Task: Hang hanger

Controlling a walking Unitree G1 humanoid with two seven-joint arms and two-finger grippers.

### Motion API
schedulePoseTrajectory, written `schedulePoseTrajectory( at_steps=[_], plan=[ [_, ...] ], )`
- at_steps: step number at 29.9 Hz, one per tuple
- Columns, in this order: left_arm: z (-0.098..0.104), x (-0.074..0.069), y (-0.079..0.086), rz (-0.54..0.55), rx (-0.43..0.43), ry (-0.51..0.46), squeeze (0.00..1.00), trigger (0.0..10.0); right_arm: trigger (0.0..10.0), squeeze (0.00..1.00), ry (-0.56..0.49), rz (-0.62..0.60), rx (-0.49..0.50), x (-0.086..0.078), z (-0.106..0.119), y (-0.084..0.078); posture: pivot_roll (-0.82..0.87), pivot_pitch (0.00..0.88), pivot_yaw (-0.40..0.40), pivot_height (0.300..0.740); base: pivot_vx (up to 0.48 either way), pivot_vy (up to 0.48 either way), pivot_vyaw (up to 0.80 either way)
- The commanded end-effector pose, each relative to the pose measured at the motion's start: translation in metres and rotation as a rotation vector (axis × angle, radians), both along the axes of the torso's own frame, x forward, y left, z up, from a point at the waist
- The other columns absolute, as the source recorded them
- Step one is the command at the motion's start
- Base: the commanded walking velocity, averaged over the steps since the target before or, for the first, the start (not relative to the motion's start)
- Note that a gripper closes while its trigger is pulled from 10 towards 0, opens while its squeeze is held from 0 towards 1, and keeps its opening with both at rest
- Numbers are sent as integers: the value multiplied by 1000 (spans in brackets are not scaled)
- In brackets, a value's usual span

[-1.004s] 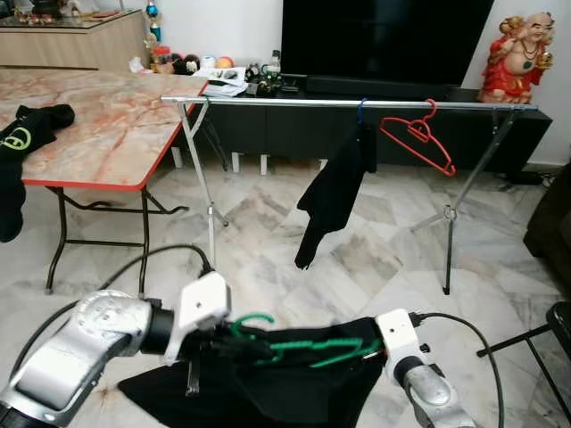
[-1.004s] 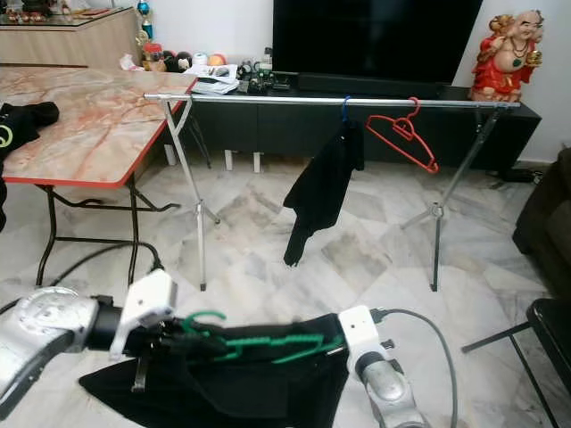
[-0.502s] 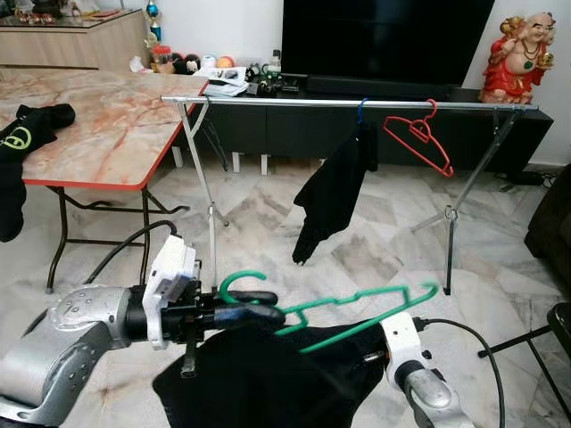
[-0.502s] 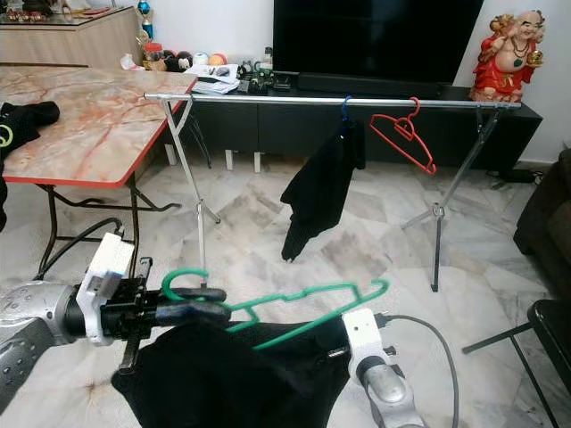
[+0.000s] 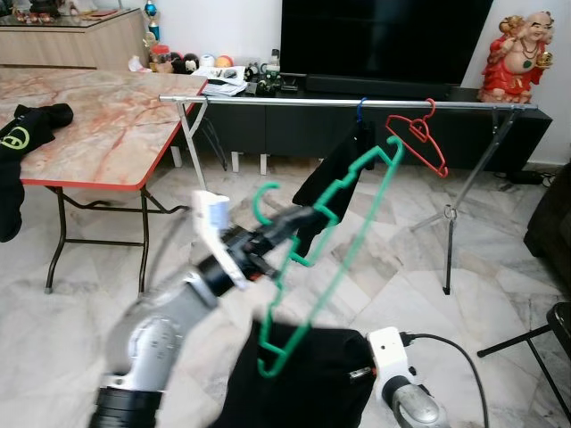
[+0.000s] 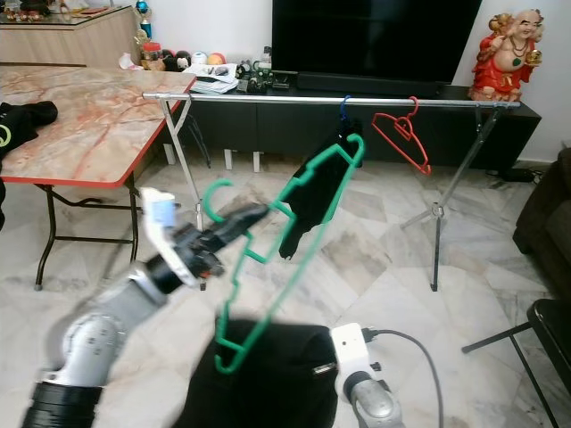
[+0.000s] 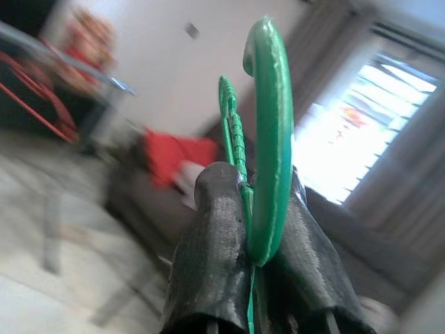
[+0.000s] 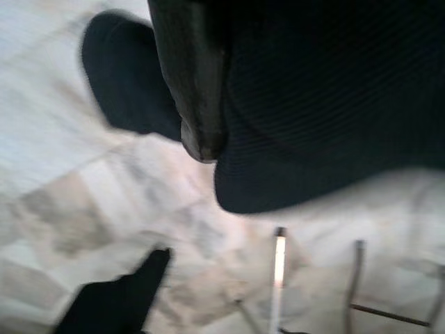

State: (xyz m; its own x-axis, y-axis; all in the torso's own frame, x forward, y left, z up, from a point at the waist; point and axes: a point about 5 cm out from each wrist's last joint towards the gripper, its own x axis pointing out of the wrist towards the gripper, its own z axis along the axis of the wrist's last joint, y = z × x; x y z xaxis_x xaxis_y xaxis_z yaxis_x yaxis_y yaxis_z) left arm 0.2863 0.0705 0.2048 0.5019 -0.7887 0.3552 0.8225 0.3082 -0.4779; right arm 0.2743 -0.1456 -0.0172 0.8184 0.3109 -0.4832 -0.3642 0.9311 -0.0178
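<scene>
Your left claw (image 5: 287,223) sits mid-frame, arm raised and reaching forward, fingers (image 7: 212,271) pinched tight on the neck of the green hanger (image 5: 335,241) just under its hook. The hanger hangs tilted, one end high near centre-right, the other low at centre-bottom touching the black garment (image 5: 299,379). That garment bunches along the bottom of the frame, draped over your right claw (image 8: 198,90); one finger shows against the cloth in the right wrist view, but you cannot tell how far it is open. The drying rail (image 5: 294,102) crosses the upper frame, well beyond the green hanger and not touching it. On the rail hang a dark cloth (image 5: 335,174) near centre and a red hanger (image 5: 419,143) to its right. The marble worktop (image 5: 98,125) fills the upper left with black clothing (image 5: 22,143) on its left edge. A red figurine (image 5: 517,58) stands upper right.
</scene>
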Motion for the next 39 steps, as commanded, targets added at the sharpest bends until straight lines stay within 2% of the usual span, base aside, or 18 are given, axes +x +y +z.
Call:
schedulePoseTrajectory(
  at_steps=[1, 4, 6, 9, 11, 14, 16, 19, 20, 25, 27, 29, 30, 32, 33, 34, 35, 39],
  plan=[
    [3, -5, -12, -26, 1, -7, 0, 10000, 0, 0, -54, 29, 40, 9, 11, 3, 145, 0, -39, 740, 0, 0, 0],
    [9, -1, -28, 100, 29, -55, 0, 10000, 0, 0, -43, 101, 45, 8, 11, 9, 139, 0, -36, 740, 0, 0, 0],
    [5, 7, -24, 190, 164, -96, 0, 10000, 0, 0, -28, 100, 15, 6, 8, 8, 139, 0, -36, 740, 0, 0, 0],
    [-10, 29, 7, 428, 458, -146, 0, 10000, 0, 0, -15, 43, -15, 3, 3, 3, 148, 0, -33, 740, 0, 0, 0],
    [-45, 40, 55, 594, 821, -155, 0, 10000, 0, 0, -12, -42, -5, 2, 1, -4, 164, 0, -28, 740, 0, 0, 0],
    [-81, 36, 100, 669, 1049, -88, 0, 10000, 0, 0, -8, -127, 5, 1, 0, -11, 164, 0, -22, 740, 0, 0, 0],
    [-105, 27, 123, 701, 1157, -38, 0, 10000, 0, 0, -3, -175, 14, 0, -1, -15, 160, 0, -14, 740, 0, 0, 0],
    [-141, 8, 150, 763, 1175, 140, 0, 10000, 0, 0, -11, -232, 31, 0, -1, -16, 156, 0, -6, 740, 0, 0, 0],
    [-141, 8, 150, 763, 1175, 140, 0, 10000, 0, 0, -11, -232, 31, 0, -1, -16, 156, 0, -6, 740, 0, 0, 0],
    [-216, -44, 173, 741, 1269, 454, 0, 10000, 0, 0, -29, -321, 63, 2, 1, -19, 154, 0, -1, 740, 0, 0, 0],
    [-231, -58, 175, 734, 1293, 518, 0, 10000, 0, 0, -33, -358, 79, 4, 3, -22, 151, 0, 2, 740, 0, 0, 0],
    [-249, -80, 178, 731, 1301, 629, 0, 10000, 0, 0, -39, -443, 128, 5, 5, -28, 151, 0, 4, 740, 0, 0, 0],
    [-266, -103, 181, 731, 1311, 746, 0, 10000, 0, 0, -43, -530, 174, 6, 6, -34, 149, 0, 5, 740, 0, 0, 0],
    [-275, -118, 181, 728, 1321, 806, 0, 10000, 0, 0, -41, -569, 183, 6, 6, -36, 147, 0, 7, 740, 0, 0, 0],
    [-279, -125, 181, 727, 1317, 841, 0, 10000, 3529, 0, -46, -573, 177, 7, 6, -35, 144, 0, 11, 740, 0, 0, 0],
    [-282, -130, 181, 726, 1314, 866, 0, 10000, 3529, 0, -51, -575, 173, 7, 7, -34, 142, 0, 12, 740, 0, 0, 0],
    [-285, -135, 180, 717, 1315, 888, 0, 10000, 10000, 0, -53, -568, 172, 7, 7, -32, 138, 0, 13, 740, 0, 0, 0],
    [-292, -144, 176, 663, 1352, 897, 0, 10000, 10000, 0, -50, -553, 188, 4, 4, -23, 137, 0, 4, 740, 0, 0, 0]
  ],
)
